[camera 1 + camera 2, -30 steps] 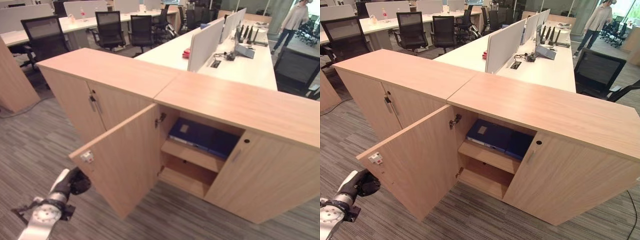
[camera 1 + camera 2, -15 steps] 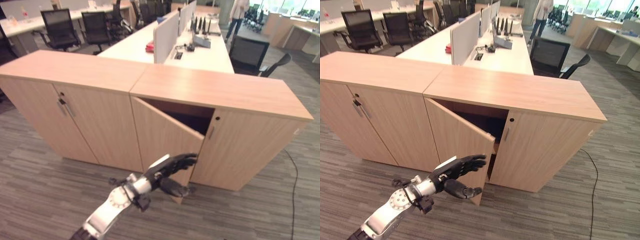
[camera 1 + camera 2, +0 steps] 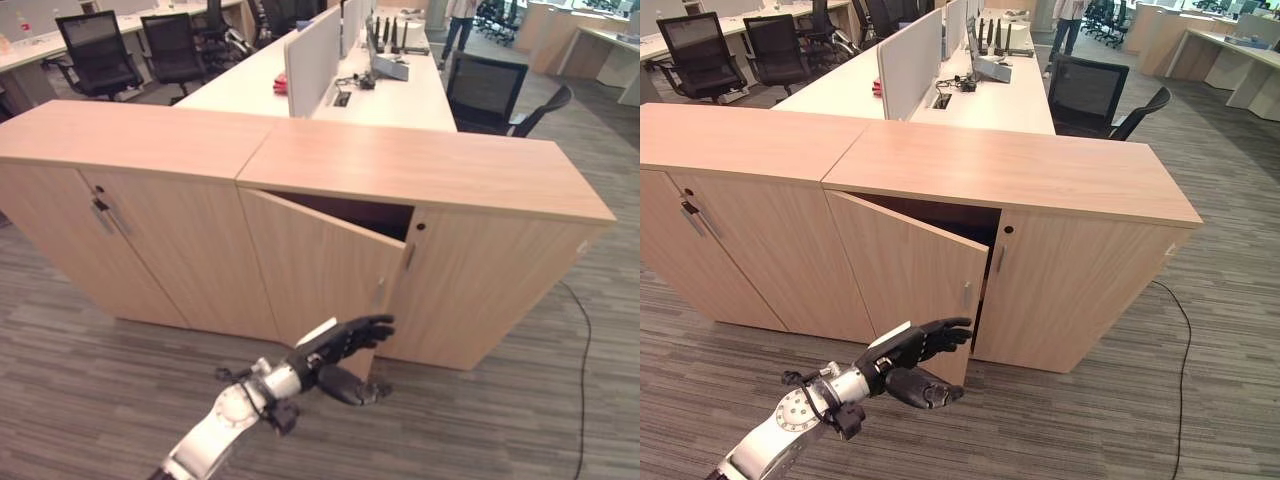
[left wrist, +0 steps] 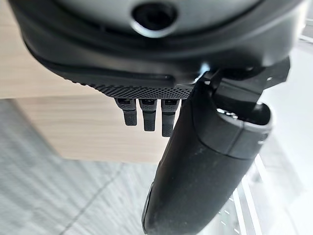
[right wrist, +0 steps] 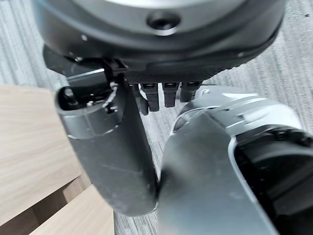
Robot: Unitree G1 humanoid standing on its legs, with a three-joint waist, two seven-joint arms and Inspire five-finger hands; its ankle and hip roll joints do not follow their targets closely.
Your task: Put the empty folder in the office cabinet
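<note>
Left hand low before cabinet, fingers straight and relaxed, tips at lower edge of door, seemingly touching. Door stands slightly ajar. Folder not visible, inside too dark to tell. Right hand over carpet, fingers straight, holding nothing.

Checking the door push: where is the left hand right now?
In the left eye view, the left hand reaches from lower left, fingers straight, at the lower edge of the ajar cabinet door.

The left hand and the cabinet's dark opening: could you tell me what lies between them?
The part-open cabinet door lies between the left hand and the opening, as the right eye view shows.
</note>
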